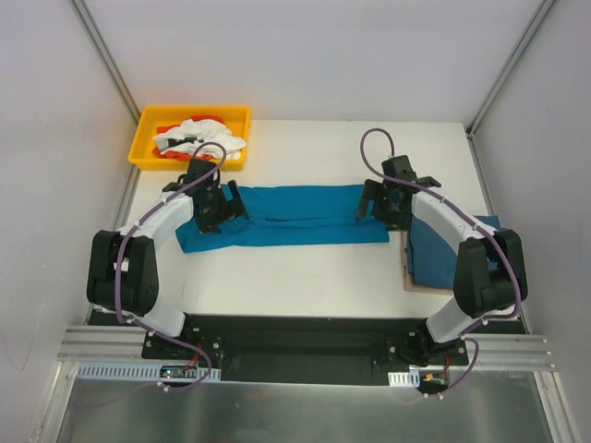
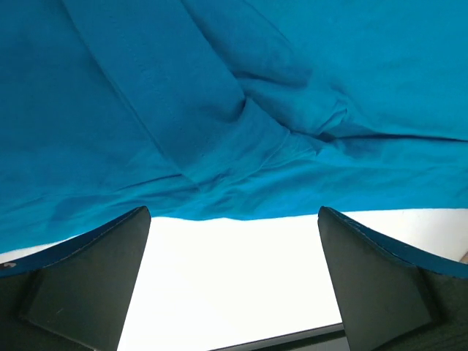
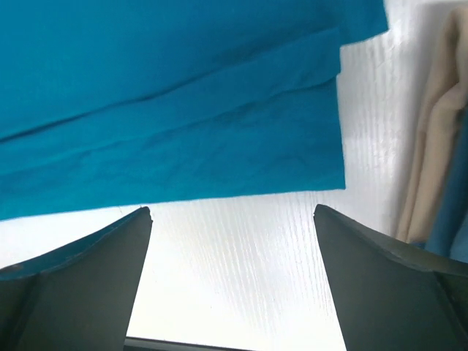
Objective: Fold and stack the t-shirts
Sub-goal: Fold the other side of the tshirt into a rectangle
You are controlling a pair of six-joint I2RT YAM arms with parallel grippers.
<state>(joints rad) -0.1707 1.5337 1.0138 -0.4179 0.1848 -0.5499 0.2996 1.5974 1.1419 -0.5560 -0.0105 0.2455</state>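
While the shirt [image 1: 286, 217] lies across the table [image 1: 305, 277], left claw [image 1: 224, 209] gapes wide and empty at its left end; right claw [image 1: 371, 203] likewise at the right end, cloth just past both.

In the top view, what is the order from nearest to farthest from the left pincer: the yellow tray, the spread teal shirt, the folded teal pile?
1. The spread teal shirt, directly beneath the left pincer.
2. The yellow tray, behind it at the far left corner.
3. The folded teal pile, at the table's right edge.
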